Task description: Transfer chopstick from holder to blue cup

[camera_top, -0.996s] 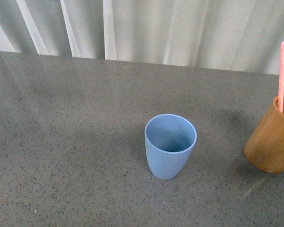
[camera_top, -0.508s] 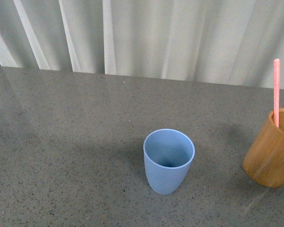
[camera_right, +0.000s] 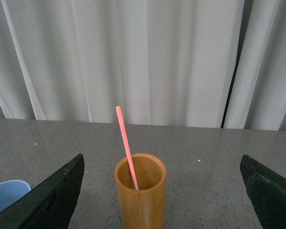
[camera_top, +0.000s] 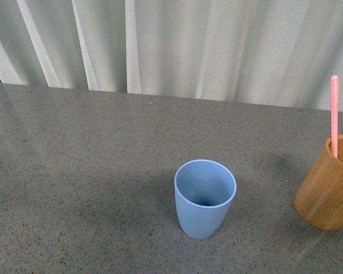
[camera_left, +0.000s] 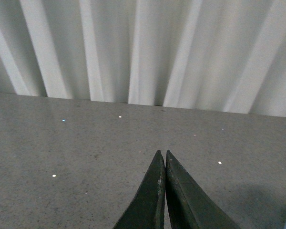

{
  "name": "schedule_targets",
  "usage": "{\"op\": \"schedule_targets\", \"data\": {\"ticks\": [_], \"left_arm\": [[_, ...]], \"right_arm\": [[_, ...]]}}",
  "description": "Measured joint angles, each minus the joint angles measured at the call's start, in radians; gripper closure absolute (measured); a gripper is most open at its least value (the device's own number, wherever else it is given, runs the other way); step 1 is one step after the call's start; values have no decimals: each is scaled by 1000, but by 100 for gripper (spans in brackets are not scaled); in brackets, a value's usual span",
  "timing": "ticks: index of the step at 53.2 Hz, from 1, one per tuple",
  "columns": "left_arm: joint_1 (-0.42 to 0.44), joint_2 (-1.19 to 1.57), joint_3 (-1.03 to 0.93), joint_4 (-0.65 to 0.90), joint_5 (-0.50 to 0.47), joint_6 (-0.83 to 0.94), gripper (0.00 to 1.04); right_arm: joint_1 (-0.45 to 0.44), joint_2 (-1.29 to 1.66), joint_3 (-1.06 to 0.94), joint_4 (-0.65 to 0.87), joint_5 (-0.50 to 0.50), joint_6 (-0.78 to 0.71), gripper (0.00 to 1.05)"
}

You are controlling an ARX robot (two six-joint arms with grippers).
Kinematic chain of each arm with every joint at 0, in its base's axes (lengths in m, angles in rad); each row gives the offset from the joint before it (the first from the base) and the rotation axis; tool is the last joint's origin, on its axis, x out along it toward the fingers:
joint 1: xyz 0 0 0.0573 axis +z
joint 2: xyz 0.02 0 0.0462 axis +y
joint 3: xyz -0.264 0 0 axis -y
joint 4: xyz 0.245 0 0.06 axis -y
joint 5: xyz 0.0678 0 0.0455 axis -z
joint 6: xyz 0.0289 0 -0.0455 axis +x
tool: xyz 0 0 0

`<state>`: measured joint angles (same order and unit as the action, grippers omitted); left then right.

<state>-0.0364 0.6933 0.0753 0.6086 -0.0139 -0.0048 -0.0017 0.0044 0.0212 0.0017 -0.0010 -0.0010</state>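
Observation:
The light blue cup stands upright and empty in the middle of the grey table. At the right edge of the front view stands the brown wooden holder with a pink chopstick rising from it. In the right wrist view the holder sits ahead of my right gripper, which is open wide, and the chopstick leans inside it; the blue cup shows at the edge. My left gripper is shut on nothing, over bare table. Neither arm shows in the front view.
The grey speckled tabletop stretches to the left and behind the cups. White pleated curtains hang along the table's far edge.
The front view has shifted: the cup and holder sit slightly lower in the picture than a second ago, and more curtain shows. The chopstick still stands in the holder.

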Motion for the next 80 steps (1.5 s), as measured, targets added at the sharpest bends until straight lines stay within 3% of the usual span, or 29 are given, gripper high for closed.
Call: {"op": "schedule_targets", "data": {"ticks": [17,42,61,68,80], "left_arm": [[34,-133,-56,-55,14,0,101],[34,-417,-57,-329,14,0,101],[34,-518,-57,-429,14,0,101],[34,-655,-57,-597,14,0,101],[34,-689,-57,-607,14,0,101]], "right_arm": [[0,0,0,0,0,0,10],[0,0,0,0,0,0,10],[0,0,0,0,0,0,10],[0,0,0,0,0,0,10],[0,0,0,0,0,0,10]]}}
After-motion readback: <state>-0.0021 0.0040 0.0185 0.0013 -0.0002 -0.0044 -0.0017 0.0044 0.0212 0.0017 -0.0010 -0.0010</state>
